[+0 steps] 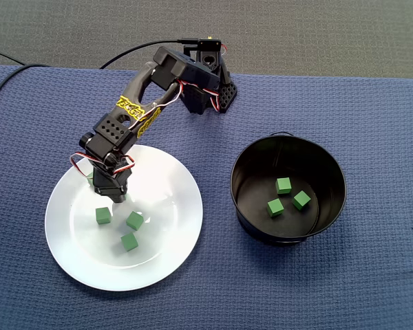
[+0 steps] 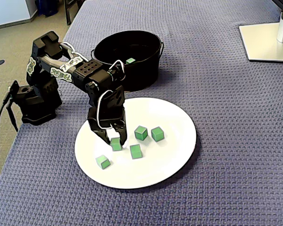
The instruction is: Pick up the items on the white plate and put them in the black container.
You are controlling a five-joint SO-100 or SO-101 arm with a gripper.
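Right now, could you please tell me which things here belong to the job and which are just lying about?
Job in hand:
green cubes lying on the plate
white plate
black pot
dropped cubes, three already in the pot

Just lying about:
grey stand at the far corner
blue cloth under everything

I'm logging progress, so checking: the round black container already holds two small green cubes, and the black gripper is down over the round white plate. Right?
Not quite: the round black container holds three small green cubes, not two, as the fixed view from above shows. The black gripper is indeed down over the round white plate.
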